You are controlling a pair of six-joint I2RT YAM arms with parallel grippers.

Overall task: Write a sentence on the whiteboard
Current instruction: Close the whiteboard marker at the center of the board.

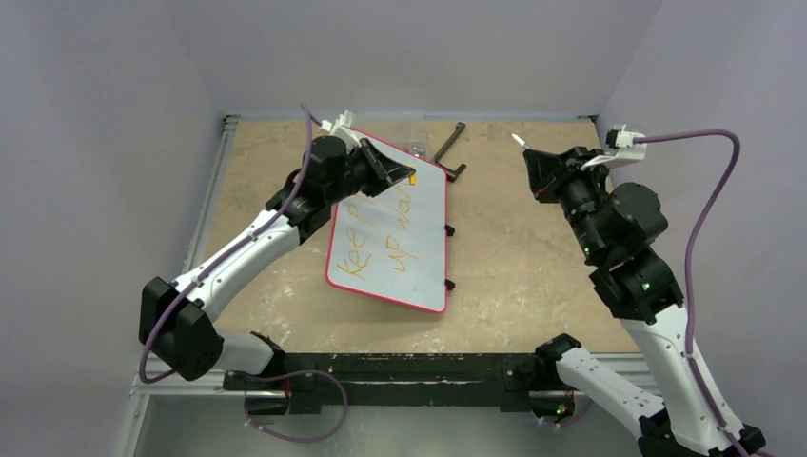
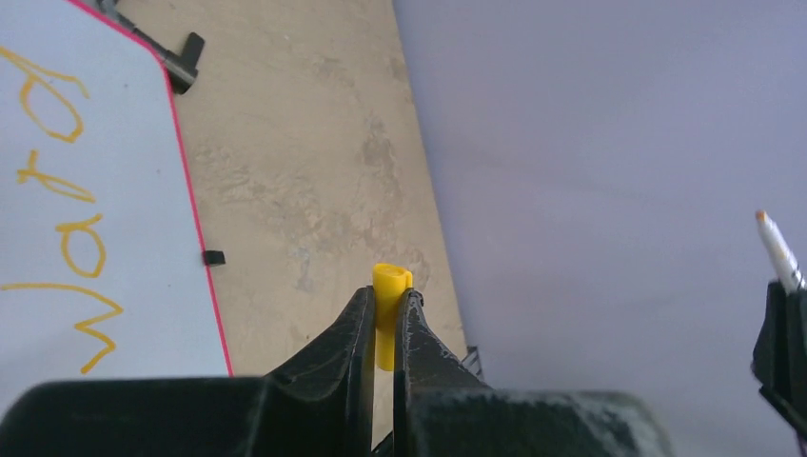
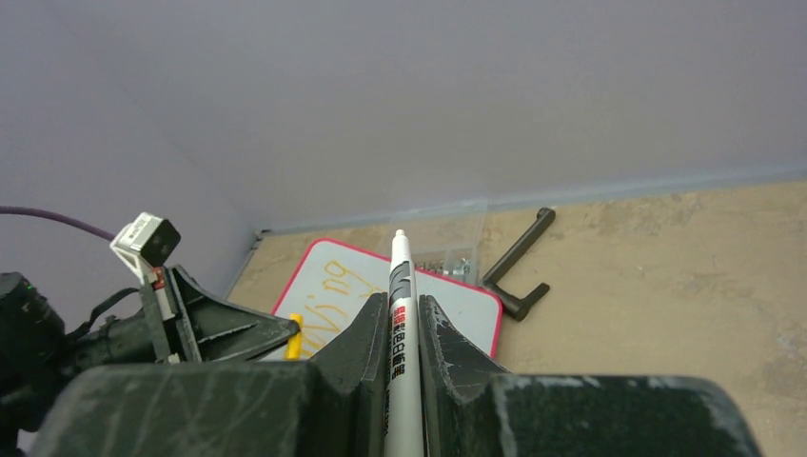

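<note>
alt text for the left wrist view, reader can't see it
The left fingers are shut on a yellow cap above a tan table. At left is the corner of a red-framed whiteboard with orange lettering. At the far right edge, a marker tip shows against a grey wall.

The whiteboard (image 1: 419, 276) carries an orange sentence (image 1: 354, 255) showing "Kee" and "upward"; the marker (image 3: 400, 314) print is illegible.

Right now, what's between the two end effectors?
Top view: a black bracket lies on the tabletop between the left end effector and right end effector.
</note>
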